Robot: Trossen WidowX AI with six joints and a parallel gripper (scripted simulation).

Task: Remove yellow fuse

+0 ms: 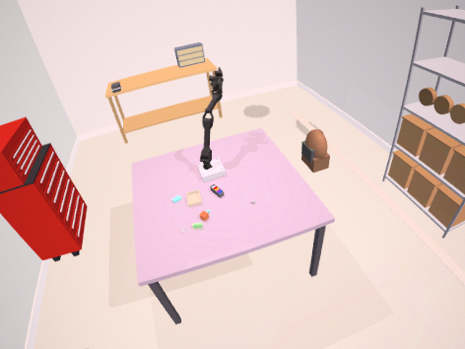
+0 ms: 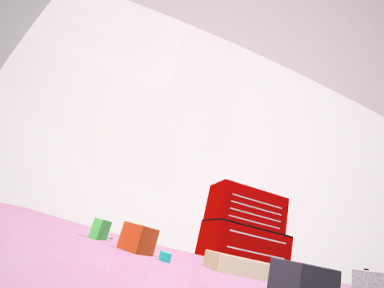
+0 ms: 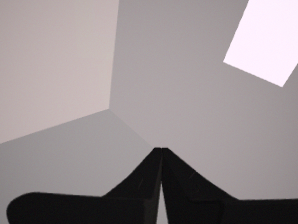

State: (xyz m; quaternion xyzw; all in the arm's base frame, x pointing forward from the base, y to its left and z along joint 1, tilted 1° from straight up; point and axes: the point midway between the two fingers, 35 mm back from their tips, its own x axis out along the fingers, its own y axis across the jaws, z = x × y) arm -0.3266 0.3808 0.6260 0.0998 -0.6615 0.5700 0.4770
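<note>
While the arm (image 1: 208,133) stands raised, its gripper (image 1: 217,75) points upward, fingers pressed together on nothing. The yellow fuse sits in the fuse block (image 1: 217,190), just right of the tray (image 1: 194,198). An orange cube (image 1: 204,215) and green block (image 1: 197,226) lie nearer.

A red tool chest (image 1: 41,189) is standing by the left wall, a wooden bench (image 1: 163,94) is sitting against the pale back wall, and grey shelving (image 1: 433,128) is occupying the right side.
</note>
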